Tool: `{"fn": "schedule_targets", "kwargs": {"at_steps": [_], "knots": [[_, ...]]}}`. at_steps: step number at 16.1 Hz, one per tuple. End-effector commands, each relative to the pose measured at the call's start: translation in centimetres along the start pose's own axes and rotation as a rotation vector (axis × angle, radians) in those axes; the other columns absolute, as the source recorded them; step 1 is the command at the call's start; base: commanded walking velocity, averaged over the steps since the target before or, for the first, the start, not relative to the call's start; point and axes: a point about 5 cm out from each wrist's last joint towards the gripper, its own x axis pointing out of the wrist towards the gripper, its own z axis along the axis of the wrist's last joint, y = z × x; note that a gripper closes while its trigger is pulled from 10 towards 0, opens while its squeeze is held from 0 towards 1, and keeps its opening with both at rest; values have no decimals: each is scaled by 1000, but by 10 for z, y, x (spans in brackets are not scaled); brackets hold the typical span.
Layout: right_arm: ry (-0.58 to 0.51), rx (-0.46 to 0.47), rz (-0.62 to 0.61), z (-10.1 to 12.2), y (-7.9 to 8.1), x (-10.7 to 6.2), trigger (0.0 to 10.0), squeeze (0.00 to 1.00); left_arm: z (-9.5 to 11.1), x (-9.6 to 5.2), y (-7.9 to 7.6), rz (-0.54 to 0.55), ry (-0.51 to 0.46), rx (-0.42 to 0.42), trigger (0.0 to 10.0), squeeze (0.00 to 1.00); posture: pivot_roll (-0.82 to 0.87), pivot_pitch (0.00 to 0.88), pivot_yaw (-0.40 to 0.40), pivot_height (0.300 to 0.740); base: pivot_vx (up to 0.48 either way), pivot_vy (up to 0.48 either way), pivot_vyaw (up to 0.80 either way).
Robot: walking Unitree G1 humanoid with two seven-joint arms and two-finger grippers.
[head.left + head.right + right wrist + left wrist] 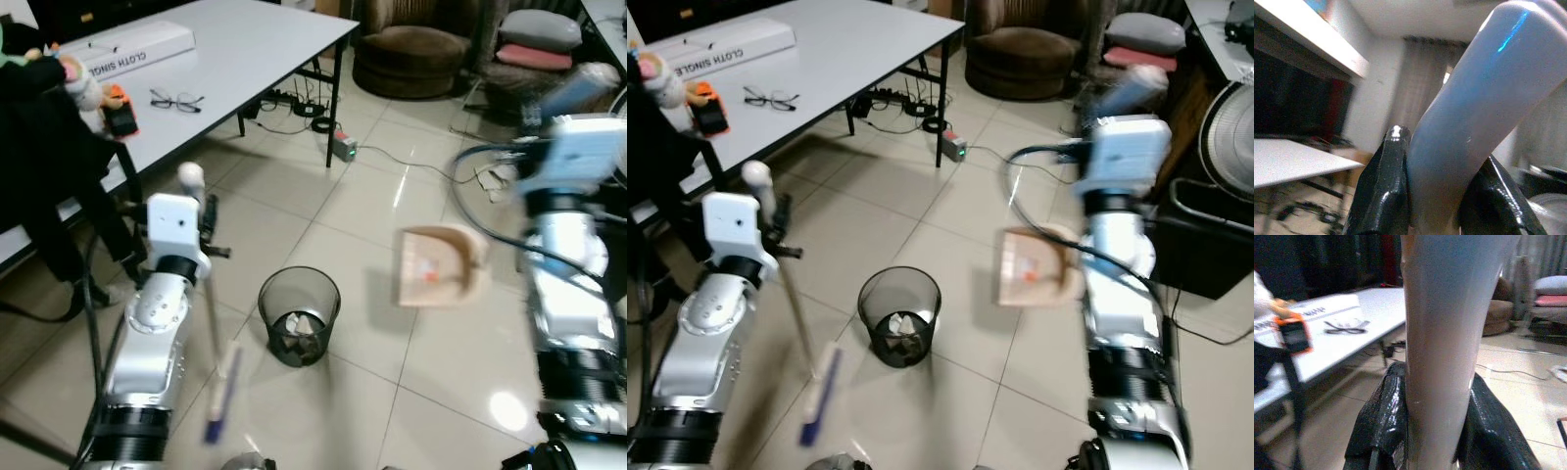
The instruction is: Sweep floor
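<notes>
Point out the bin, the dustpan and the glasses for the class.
bin [299, 289], left eye view, near rim of the mesh wall.
dustpan [438, 266], left eye view, middle of the pan.
glasses [176, 100], left eye view, bridge between the lenses.

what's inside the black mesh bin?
Inside the black wire-mesh waste bin on the tiled floor, pale crumpled paper scraps lie at the bottom. The mesh wall and shadow hide anything underneath them.

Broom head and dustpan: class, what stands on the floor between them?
A black mesh wastebasket with crumpled paper inside stands on the tiles between the broom head and the dustpan, in both eye views.
</notes>
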Motion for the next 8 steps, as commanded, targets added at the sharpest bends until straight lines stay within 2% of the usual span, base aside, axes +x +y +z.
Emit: {"fn": "schedule_targets", "kwargs": {"at_steps": [1, 2, 3, 5, 6, 8], "knots": [[32, -9, -29, 2, -5, -2, 10000, 0, 5, 4, -6, -36, -29, 11, 10000, 0, -67, 0, 17, 740, 0, 0, -800], [81, -5, -55, -5, -8, -7, 10000, 0, 3, 4, -7, -46, -22, 21, 10000, 0, -66, 0, 17, 740, 0, 0, -800], [213, 17, -128, -26, -16, -24, 10000, 0, 0, 1, -7, -72, -6, 19, 10000, 0, -58, 0, 13, 740, 0, 0, -800], [327, 45, -164, -40, -14, -39, 10000, 0, 1, -3, -7, -135, 2, -10, 10000, 0, -58, 0, 14, 740, 0, 0, -800], [339, 52, -166, -40, -12, -41, 10000, 0, 2, -4, -8, -153, 2, -25, 10000, 0, -58, 0, 14, 740, 0, 0, -800], [356, 57, -161, -41, -4, -43, 10000, 0, 5, -5, -17, -270, 3, -26, 10000, 0, -62, 0, 17, 740, 0, 0, -800]]}}
